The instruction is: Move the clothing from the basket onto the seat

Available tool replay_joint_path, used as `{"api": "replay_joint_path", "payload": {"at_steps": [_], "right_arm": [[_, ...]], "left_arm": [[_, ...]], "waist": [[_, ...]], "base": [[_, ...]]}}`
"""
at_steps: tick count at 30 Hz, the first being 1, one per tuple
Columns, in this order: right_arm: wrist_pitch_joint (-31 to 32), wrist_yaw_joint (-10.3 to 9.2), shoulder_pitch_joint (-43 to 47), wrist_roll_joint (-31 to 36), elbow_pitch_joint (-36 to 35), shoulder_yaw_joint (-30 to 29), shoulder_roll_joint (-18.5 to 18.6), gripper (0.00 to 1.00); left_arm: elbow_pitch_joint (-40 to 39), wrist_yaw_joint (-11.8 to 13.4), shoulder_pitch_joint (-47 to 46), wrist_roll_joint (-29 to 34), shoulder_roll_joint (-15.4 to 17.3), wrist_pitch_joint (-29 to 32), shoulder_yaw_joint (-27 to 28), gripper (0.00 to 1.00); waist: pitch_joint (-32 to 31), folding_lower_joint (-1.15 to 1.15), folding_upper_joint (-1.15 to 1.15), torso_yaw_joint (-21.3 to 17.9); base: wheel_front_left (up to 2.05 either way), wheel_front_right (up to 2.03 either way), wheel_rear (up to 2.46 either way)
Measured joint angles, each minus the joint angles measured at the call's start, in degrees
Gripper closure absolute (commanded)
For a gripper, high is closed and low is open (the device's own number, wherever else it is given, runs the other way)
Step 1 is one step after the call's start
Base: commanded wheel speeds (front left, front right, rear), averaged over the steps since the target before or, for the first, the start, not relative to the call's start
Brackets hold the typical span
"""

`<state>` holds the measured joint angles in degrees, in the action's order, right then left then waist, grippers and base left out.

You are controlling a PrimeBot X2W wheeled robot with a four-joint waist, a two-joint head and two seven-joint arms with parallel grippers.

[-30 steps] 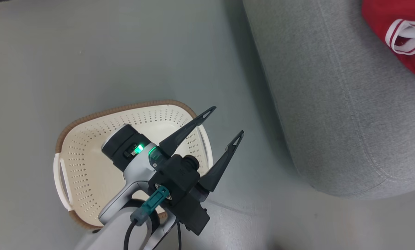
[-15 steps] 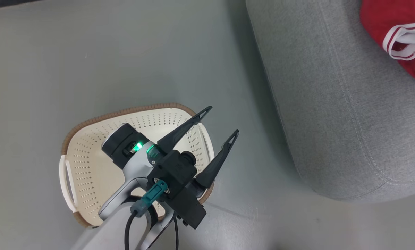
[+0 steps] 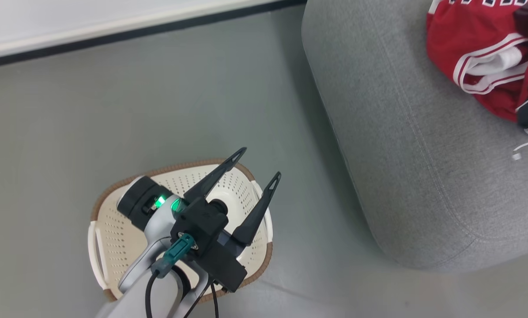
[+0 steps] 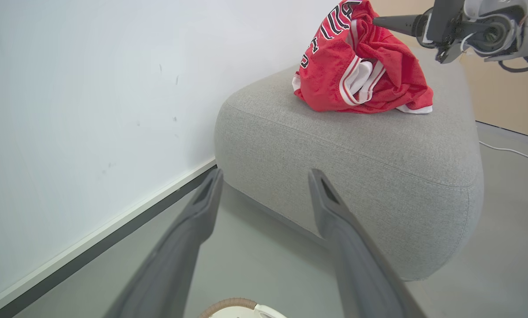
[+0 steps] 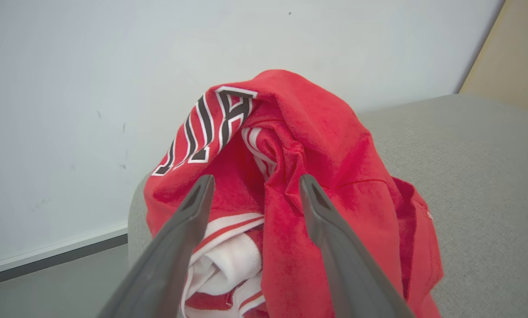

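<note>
The clothing (image 3: 467, 44), a crumpled red jersey with white trim and dark lettering, lies in a heap on the grey seat (image 3: 423, 154) near its rounded end. My right gripper (image 5: 256, 179) hovers just above the clothing (image 5: 317, 145), open, with its fingers apart and holding nothing. It reaches in from the upper right in the left wrist view, over the clothing (image 4: 361, 75) on the seat (image 4: 356, 150). My left gripper (image 3: 259, 163) stands open over the cream basket (image 3: 109, 247) on the floor, left of the seat. The arm hides part of the basket's inside, and what shows holds no cloth.
A white wall with a dark baseboard (image 3: 114, 31) runs behind the grey floor (image 3: 158, 97). A white cable (image 4: 511, 152) lies on the floor beyond the seat. A beige panel (image 5: 520, 53) stands at the seat's far side.
The head camera has shifted, bringing the wall and baseboard into view. The dark body of my right arm now shows at the right edge beside the clothing. My left gripper stays open over the basket.
</note>
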<state>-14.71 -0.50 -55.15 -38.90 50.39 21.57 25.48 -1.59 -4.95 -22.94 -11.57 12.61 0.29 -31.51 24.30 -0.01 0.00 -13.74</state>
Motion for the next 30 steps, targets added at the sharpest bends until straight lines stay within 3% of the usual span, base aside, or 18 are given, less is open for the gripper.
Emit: {"api": "replay_joint_path", "payload": {"at_steps": [8,30], "right_arm": [[0.0,-0.41,6.05,2.3,-5.9,0.67,-0.62,0.0],[0.01,-4.83,25.98,8.49,-27.1,3.8,-7.0,0.0]], "left_arm": [[1.92,2.37,2.43,-2.0,-0.75,-1.49,1.74,0.0],[6.53,9.49,11.21,-6.77,-0.77,-4.78,11.55,0.0]], "waist": [[-3.86,0.0,0.0,1.07],[-13.85,0.0,0.0,7.8]], "base": [[0.0,0.0,0.0],[0.0,0.0,0.0]]}}
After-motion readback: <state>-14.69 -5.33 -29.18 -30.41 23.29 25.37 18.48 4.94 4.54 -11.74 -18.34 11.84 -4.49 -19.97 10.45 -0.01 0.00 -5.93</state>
